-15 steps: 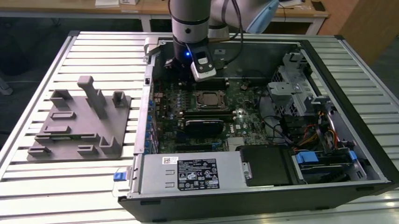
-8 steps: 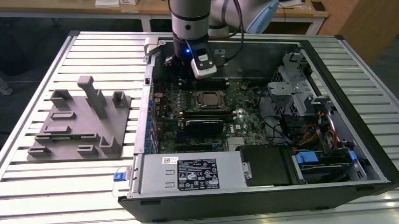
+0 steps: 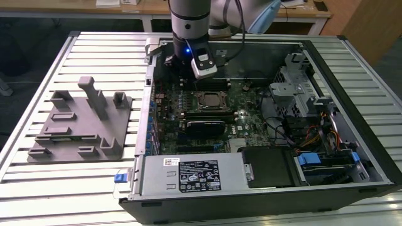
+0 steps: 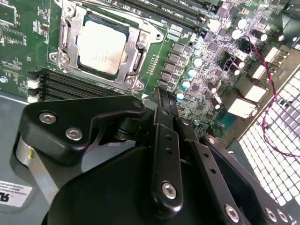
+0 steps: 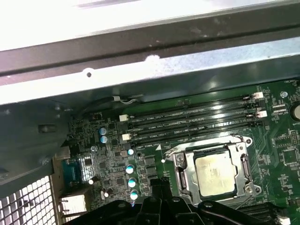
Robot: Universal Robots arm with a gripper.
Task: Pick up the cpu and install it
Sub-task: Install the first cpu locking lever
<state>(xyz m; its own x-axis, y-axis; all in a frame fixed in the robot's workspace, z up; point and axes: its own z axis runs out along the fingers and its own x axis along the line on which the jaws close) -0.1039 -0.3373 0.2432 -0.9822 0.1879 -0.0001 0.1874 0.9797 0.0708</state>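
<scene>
cpu (image 4: 99, 49): sat flat in the socket (image 5: 180, 172) on the motherboard (image 3: 251, 123), silver top up, framed by the metal bracket; seen in both wrist views, also at (image 5: 214, 174). Tiny in the exterior view, hard to make out.
gripper (image 4: 159, 101): hung above the board near the case's (image 3: 314, 52) back wall, just beside the socket, not touching the cpu; fingers pressed together, nothing between them. Its tips were cut off in the first wrist view.
memory slots (image 5: 187, 119): ran beside the socket, partly hidden behind the gripper body in the second wrist view.
grey fixture block (image 3: 82, 123): stood on the slatted table (image 3: 37, 188), toward the exterior view's left edge.
</scene>
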